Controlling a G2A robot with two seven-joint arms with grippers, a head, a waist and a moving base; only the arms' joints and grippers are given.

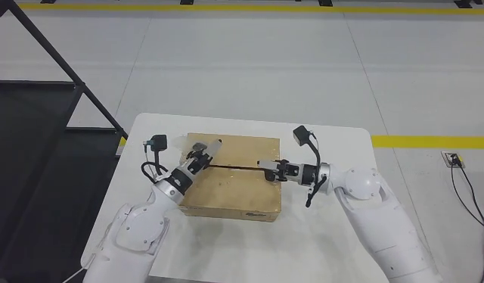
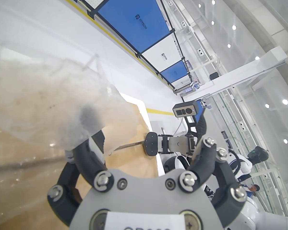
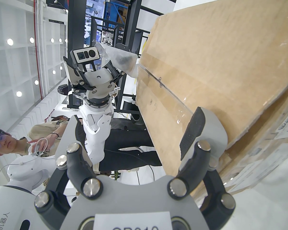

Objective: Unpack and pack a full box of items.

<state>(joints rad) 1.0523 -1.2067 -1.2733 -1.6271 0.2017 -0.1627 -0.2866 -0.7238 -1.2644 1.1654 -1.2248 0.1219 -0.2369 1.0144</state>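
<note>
Cardboard box point(image 1: 240, 191) noted at centre of the top view, on a white table point(image 1: 325, 230). Flaps are closed, a dark seam is seen across the lid, and the contents are hidden. Left gripper point(image 1: 204, 154) is held over the seam's left end, fingers apart, with crumpled clear film point(image 2: 50, 96) draped over one finger. Right gripper point(image 1: 263, 166) is set at the seam's right end, fingers spread, nothing held.
</note>
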